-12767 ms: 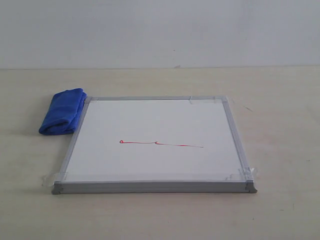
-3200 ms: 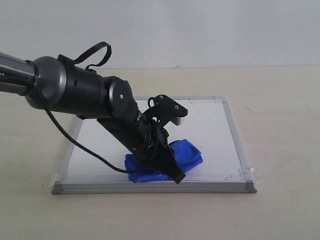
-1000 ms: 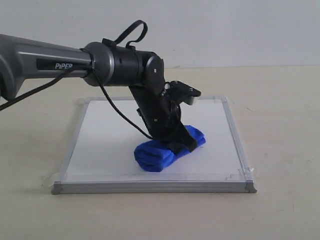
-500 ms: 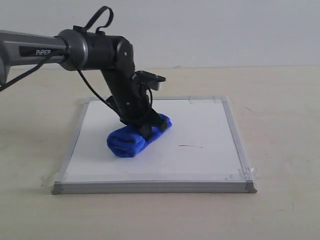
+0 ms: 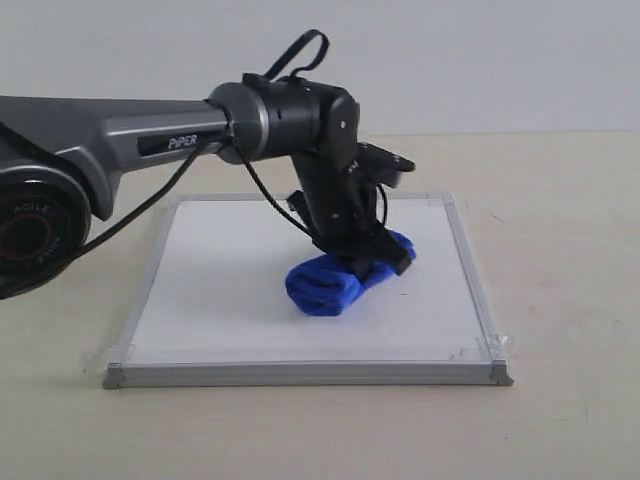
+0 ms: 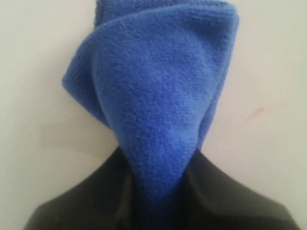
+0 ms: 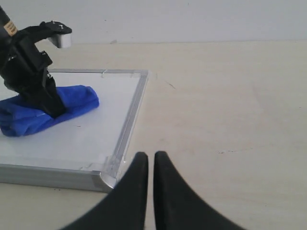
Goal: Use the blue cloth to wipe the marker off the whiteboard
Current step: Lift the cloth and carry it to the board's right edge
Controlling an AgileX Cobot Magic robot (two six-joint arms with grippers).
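Note:
The whiteboard lies flat on the table, silver frame all round. My left gripper reaches down onto its right half, shut on the blue cloth, which is pressed against the white surface. In the left wrist view the cloth bulges out between the black fingers, and a faint red trace of the marker shows beside it. Only a tiny bit of the red line shows in the exterior view. The right wrist view shows the cloth and board from the side. My right gripper is shut and holds nothing, off the board's corner.
The board's near right corner cap with clear tape lies close to my right fingers. The beige table stretches right of the board, and a pale wall stands behind. My left arm crosses above the board's left half.
My left gripper has swept the cloth from the board's left-middle to the right, over the short red stroke that showed half a second ago. Only a tiny right end of that stroke still shows in the exterior view.

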